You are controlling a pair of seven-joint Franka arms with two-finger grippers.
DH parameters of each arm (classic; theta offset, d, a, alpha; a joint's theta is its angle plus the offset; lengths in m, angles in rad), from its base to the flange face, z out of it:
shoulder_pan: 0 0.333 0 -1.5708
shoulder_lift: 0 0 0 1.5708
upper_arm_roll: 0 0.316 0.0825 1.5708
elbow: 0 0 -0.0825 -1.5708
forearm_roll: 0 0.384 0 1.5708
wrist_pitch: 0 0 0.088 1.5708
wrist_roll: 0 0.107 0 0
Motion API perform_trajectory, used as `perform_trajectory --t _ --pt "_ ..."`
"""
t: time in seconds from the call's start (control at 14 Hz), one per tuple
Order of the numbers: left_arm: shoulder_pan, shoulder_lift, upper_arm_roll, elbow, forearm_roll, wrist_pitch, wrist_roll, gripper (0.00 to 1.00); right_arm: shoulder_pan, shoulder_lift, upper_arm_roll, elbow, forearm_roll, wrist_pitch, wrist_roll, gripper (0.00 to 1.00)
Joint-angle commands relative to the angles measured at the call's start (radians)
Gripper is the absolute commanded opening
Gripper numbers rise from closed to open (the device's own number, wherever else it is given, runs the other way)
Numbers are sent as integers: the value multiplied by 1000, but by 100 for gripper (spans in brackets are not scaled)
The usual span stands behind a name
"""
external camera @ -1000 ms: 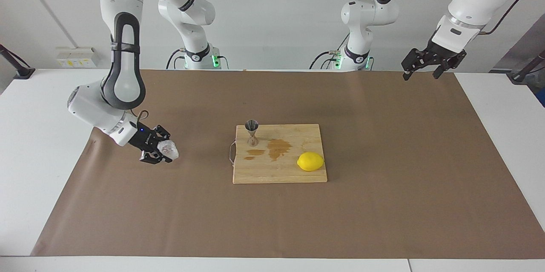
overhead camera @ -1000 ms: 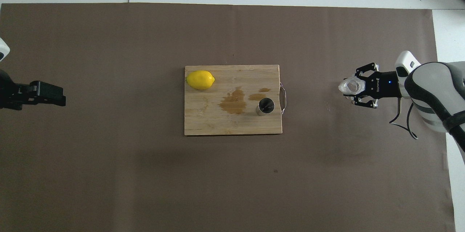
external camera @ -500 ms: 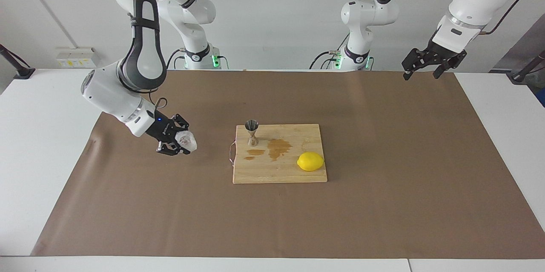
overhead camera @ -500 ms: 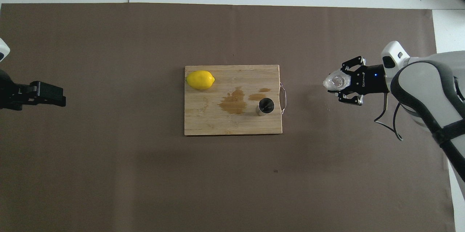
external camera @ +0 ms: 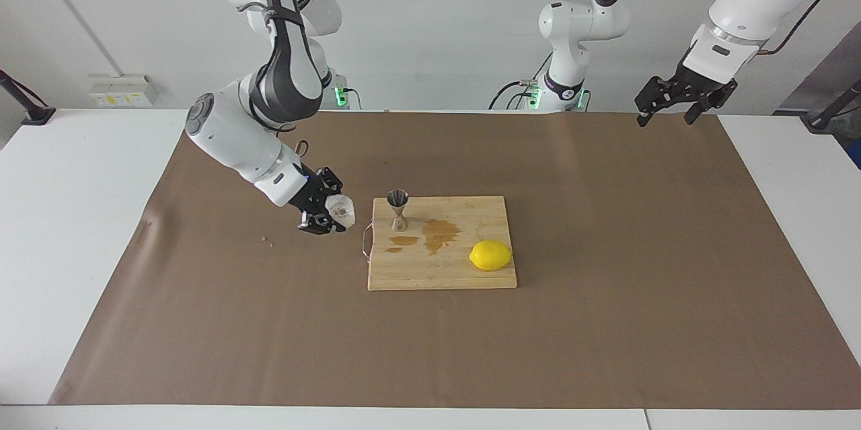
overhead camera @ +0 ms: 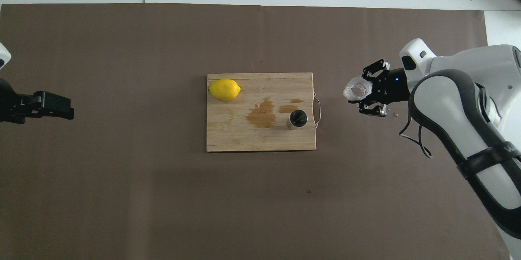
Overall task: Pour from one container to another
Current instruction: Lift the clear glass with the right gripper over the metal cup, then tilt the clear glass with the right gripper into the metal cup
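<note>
My right gripper [external camera: 328,216] is shut on the clear faceted glass [external camera: 340,210] and holds it tilted above the brown paper, just off the handle end of the wooden cutting board [external camera: 444,272]. The glass also shows in the overhead view [overhead camera: 357,90], in the same gripper [overhead camera: 365,99]. The steel jigger [external camera: 398,208] stands upright on the board's corner nearest that gripper, and it shows in the overhead view [overhead camera: 297,119] too. My left gripper [external camera: 672,105] waits open and empty in the air at the left arm's end of the table.
A lemon [external camera: 490,255] lies on the board toward the left arm's end. A brown wet stain [external camera: 439,233] spreads on the board beside the jigger. Small crumbs [external camera: 267,240] lie on the paper [external camera: 605,322] toward the right arm's end.
My right gripper has carried the glass from the right arm's end of the table toward the board, rising a little. The left arm has not moved.
</note>
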Motion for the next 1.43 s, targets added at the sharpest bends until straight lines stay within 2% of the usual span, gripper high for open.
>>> perform_trajectory --t 0.0,0.5,1.0,1.36 --pt "-4 -16 5 -8 2 -14 -4 100 51 -3 -1 25 -88 -2 108 42" --pt "-4 -16 5 -8 2 -16 -4 100 149 -3 -1 29 -249 -17 284 42" --pt "-4 -16 5 -8 2 -16 -4 100 207 -5 -1 42 -412 -29 285 42" --pt "-4 -16 5 -8 2 -16 -4 100 209 -11 13 41 -521 -29 282 42"
